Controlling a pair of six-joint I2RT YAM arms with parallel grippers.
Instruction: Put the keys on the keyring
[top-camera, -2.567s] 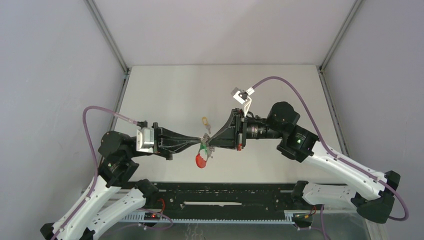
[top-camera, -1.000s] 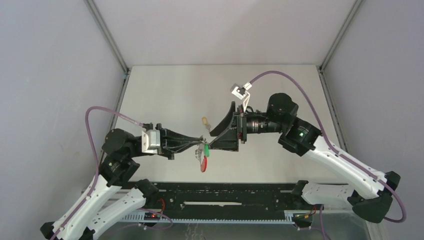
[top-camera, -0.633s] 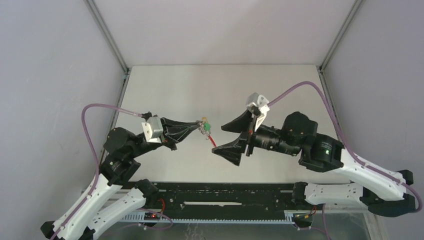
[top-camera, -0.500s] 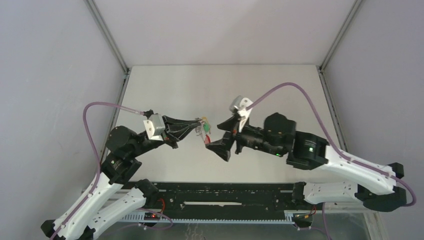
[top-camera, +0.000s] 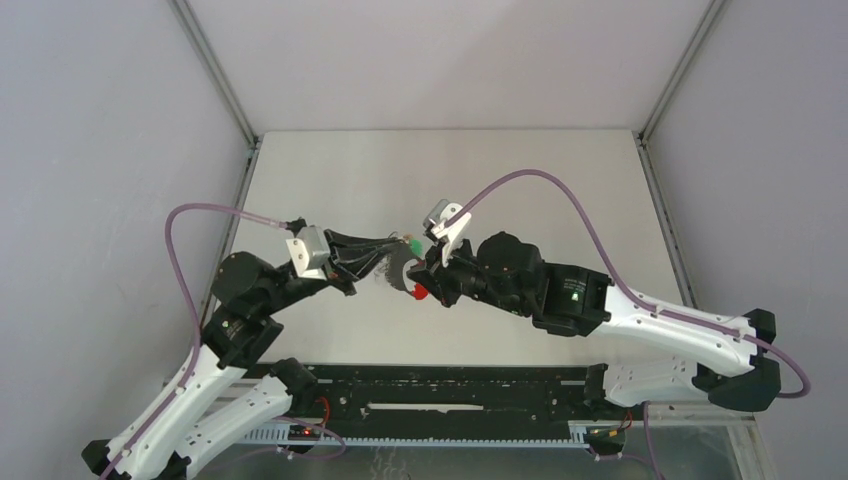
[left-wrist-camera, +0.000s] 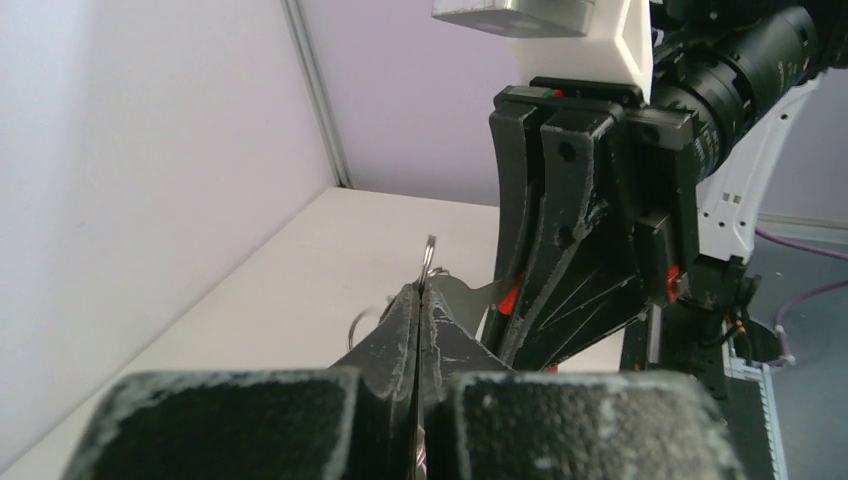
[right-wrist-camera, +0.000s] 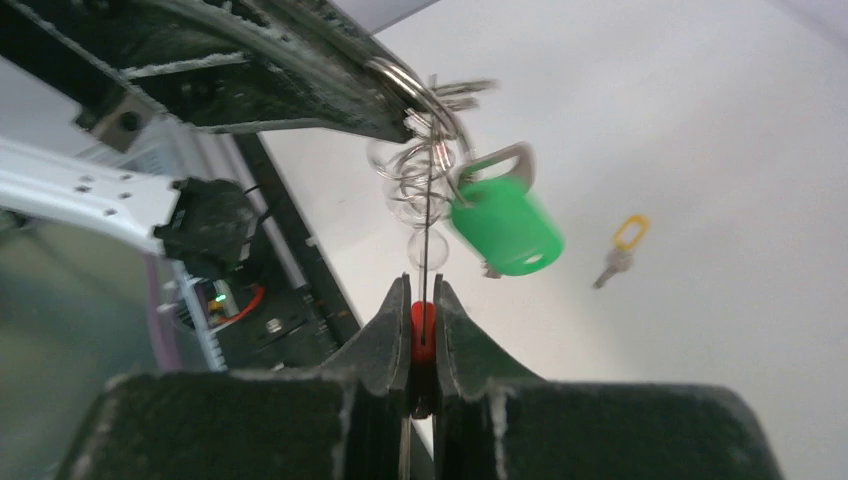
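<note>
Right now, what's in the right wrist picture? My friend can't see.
The right gripper pinches the red part of the keyring, whose top the left gripper holds. A green key hangs on it; a yellow key lies on the table.

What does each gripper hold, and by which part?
Both hold the thin grey metal keyring: the left gripper pinches its wire loops, the right gripper its red curved section.
</note>
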